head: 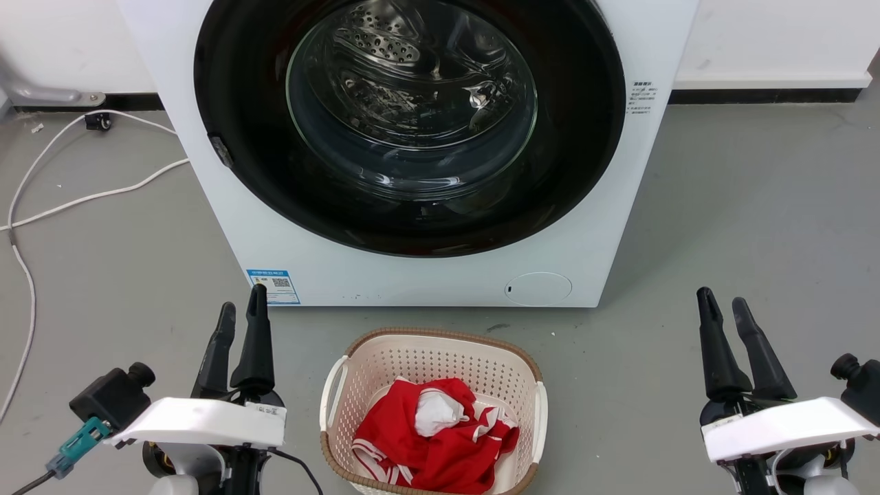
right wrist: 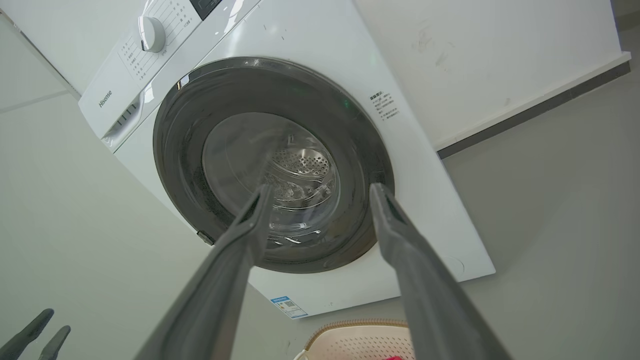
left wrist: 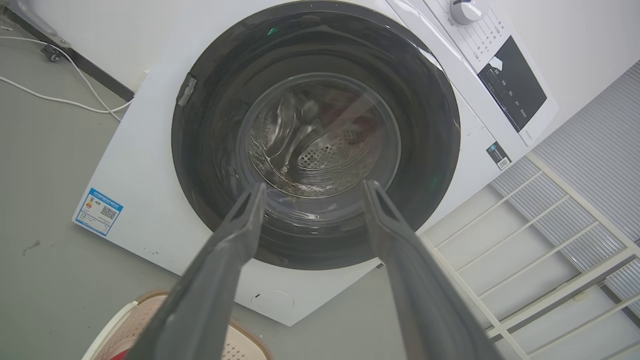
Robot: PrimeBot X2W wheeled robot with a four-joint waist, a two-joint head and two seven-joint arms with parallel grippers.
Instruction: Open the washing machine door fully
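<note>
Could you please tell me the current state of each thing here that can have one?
washing machine door: shut, flush against the washing machine.
left gripper: open, empty, short of the door.
right gripper: open, empty, short of the door.
laundry basket: upright, holding red and white cloth.

The head camera looks forward and steeply down from above, near the washing machine point(head: 309, 268), taking in its lower front, the floor point(head: 756, 206) and the laundry basket point(head: 426, 361) just below. The left wrist camera sits low at the left, aimed up along the left pincer point(left wrist: 315, 184) at the door point(left wrist: 210, 165), the view rolled sideways; the right wrist camera does likewise from low at the right, along the right pincer point(right wrist: 321, 186). All three share the door and the basket's rim.
</note>
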